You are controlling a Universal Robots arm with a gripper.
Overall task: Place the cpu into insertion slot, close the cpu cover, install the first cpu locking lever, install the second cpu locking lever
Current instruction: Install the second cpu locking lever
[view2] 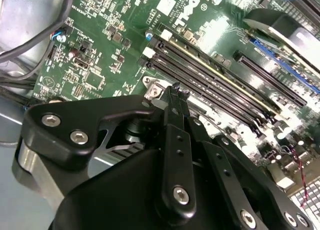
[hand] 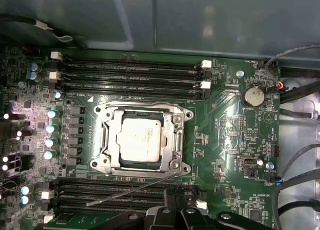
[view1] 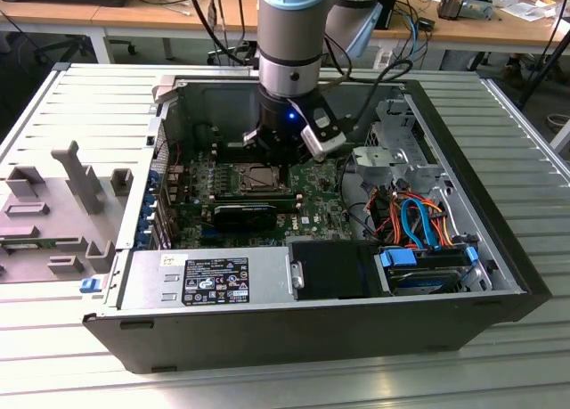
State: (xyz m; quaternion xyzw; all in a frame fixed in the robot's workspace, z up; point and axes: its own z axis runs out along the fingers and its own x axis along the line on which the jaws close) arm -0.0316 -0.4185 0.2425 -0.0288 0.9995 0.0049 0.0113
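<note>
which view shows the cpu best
The first wrist view: the cpu faces the camera, seated in the slot with its whole silver top visible. In the exterior view it is a small pale patch below the arm.

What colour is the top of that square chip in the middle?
Dull silver-grey, clearest in the first wrist view: the cpu.

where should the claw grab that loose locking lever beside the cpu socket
Near its free end, from above, closing across the rod: the locking lever is a thin wire slanting out over the memory slots, with its other end at the insertion slot corner.
</note>
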